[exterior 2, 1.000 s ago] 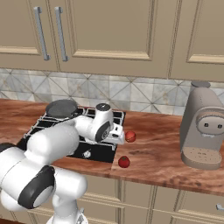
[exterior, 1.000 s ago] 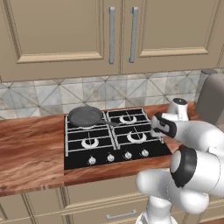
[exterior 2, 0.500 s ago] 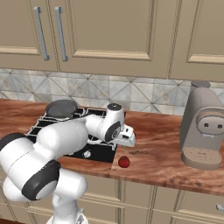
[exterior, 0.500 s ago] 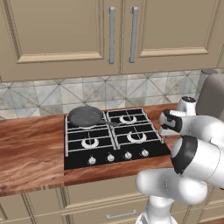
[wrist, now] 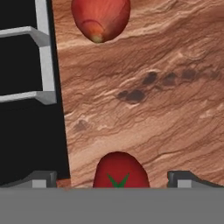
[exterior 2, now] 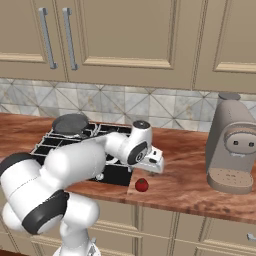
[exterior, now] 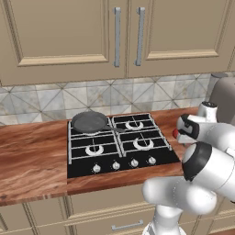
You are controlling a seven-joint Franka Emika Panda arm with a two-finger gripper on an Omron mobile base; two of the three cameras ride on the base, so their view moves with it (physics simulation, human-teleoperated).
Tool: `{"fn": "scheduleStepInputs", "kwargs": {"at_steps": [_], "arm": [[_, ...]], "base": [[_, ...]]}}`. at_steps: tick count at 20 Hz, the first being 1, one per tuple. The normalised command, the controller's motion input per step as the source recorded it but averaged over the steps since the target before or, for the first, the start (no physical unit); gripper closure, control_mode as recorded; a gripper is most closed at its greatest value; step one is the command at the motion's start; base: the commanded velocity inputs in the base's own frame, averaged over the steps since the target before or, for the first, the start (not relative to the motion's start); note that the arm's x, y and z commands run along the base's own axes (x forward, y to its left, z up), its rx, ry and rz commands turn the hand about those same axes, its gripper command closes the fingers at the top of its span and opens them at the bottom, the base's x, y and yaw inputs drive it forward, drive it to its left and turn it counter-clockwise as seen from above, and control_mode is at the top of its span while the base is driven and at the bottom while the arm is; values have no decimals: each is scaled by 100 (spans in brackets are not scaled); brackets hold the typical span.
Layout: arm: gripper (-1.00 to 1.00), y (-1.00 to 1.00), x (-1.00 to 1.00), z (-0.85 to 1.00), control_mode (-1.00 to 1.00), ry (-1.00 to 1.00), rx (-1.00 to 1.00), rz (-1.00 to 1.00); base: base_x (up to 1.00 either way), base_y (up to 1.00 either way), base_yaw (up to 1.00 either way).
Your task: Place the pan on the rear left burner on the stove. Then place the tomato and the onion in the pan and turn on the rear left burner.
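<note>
Wooden tabletop (exterior: 32,151) under tan cabinets, carrying everything in play. Set into it, the stove (exterior: 119,143), black with grates and a row of knobs along the front. On the rear left burner (exterior: 89,123) already the pan (exterior: 88,122), dark and shallow, handle pointing toward the neighbouring grate: first step of the task apparently done, pan waiting there for its contents. Off to the right, a grey coffee machine (exterior 2: 233,145), well apart from the work.

Reaching low over the bare wood just right of the stove, the gripper (wrist: 114,180), jaws spread wide and empty, one fingertip over the stove's black edge, the other over wood. Between those tips, right below the hand, the tomato (wrist: 121,171), red with a green star at its top: hand lined up so as to straddle it, probably for a pick-up from above. Farther along the wood, the onion (wrist: 100,18), reddish and tapered, lying beside the stove's edge. In the right base view, one of the two red things (exterior 2: 142,185) near the tabletop's front edge, below the hand; which one, impossible to say there.
</note>
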Motion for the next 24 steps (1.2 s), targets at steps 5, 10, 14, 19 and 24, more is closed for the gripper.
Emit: {"fn": "scheduleStepInputs", "kwargs": {"at_steps": [5,10,14,19,24], "arm": [[-100,-18,-27,0,-100,1,0,0],[-100,-4,-4,-11,-100,0,0,0],[-100,0,0,-3,-100,0,0,0],[-100,0,0,-2,-100,0,0,0],[-100,0,0,-12,-100,0,0,0]], "base": [[0,0,0],[0,0,0],[0,0,0],[0,0,0],[0,0,0]]}}
